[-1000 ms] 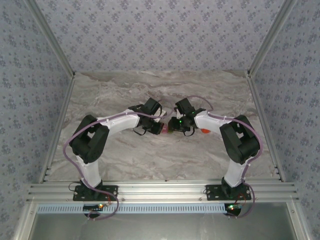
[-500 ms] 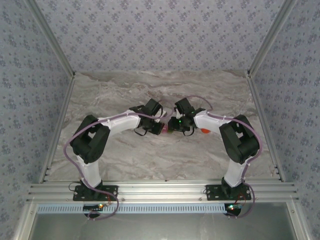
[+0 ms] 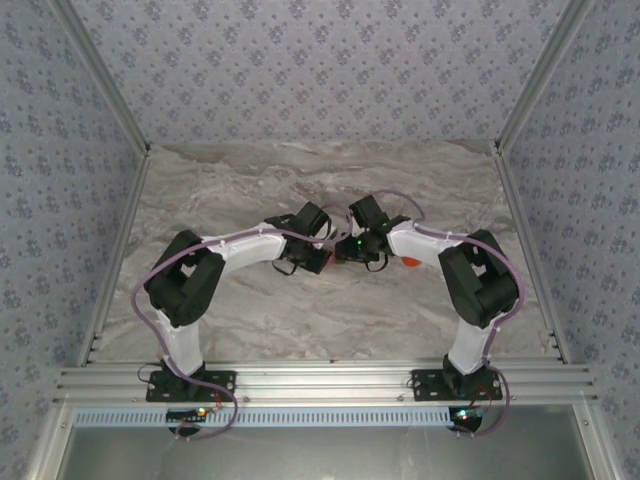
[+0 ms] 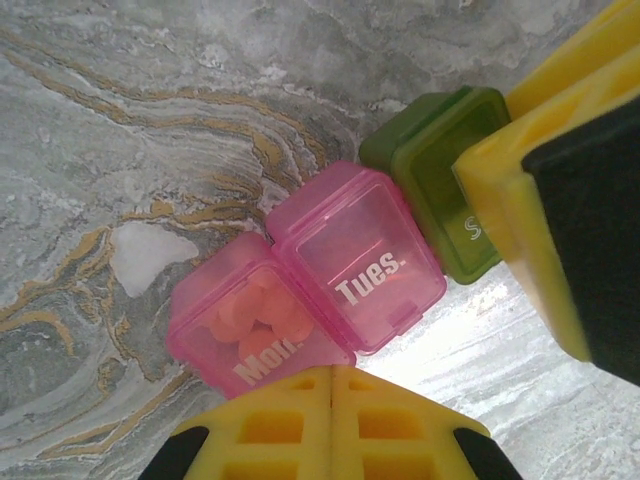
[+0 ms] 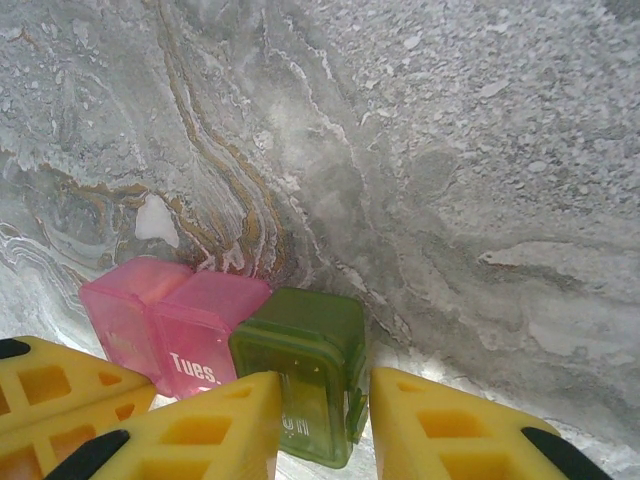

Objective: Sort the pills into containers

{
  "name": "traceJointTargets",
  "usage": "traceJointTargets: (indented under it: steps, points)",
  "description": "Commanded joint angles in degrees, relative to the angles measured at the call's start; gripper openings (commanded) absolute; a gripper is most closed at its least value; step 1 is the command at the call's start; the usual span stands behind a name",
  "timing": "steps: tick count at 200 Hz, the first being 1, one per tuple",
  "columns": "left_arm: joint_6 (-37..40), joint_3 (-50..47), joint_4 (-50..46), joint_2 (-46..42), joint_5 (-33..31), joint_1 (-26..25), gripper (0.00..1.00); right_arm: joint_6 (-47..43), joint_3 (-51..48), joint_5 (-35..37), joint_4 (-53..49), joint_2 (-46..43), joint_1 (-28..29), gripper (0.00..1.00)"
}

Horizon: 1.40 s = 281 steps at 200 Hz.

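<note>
The containers are a joined strip: a pink "Mon." compartment [image 4: 255,320] with orange pills [image 4: 262,312] under its closed lid, a pink "Tues." compartment [image 4: 365,255], and an olive-green one [image 4: 440,170]. The strip lies on the marble table. My right gripper [image 5: 325,385] is shut on the green compartment [image 5: 300,365], one yellow finger on each side. My left gripper [image 4: 333,375] is shut with nothing between its fingers, its tips at the near edge of the "Mon." compartment. In the top view the left gripper [image 3: 320,257] and the right gripper [image 3: 347,252] meet at the table's middle.
An orange object [image 3: 408,263] lies on the table just beside my right forearm. The marble table [image 3: 250,180] has patterned walls at the back and sides, with open surface behind and in front of the arms.
My left gripper has moved down slightly, over the pink compartments, which it now covers in the top view. The right gripper has stayed in place on the green compartment.
</note>
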Motion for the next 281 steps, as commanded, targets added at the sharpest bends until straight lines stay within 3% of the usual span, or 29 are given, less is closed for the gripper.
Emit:
traceJointTargets:
  steps: [1,281]
  points:
    - [0.4,2.0,-2.6,1.5,-2.2,-0.2,0.0,-1.0,1.4,1.3,-3.7,2.3,0.4,0.31]
    - [1.4,5.4,-2.5,1.9,-2.6,3.1,0.0,-2.2,4.5,2.0,-6.0,5.8,0.4,0.31]
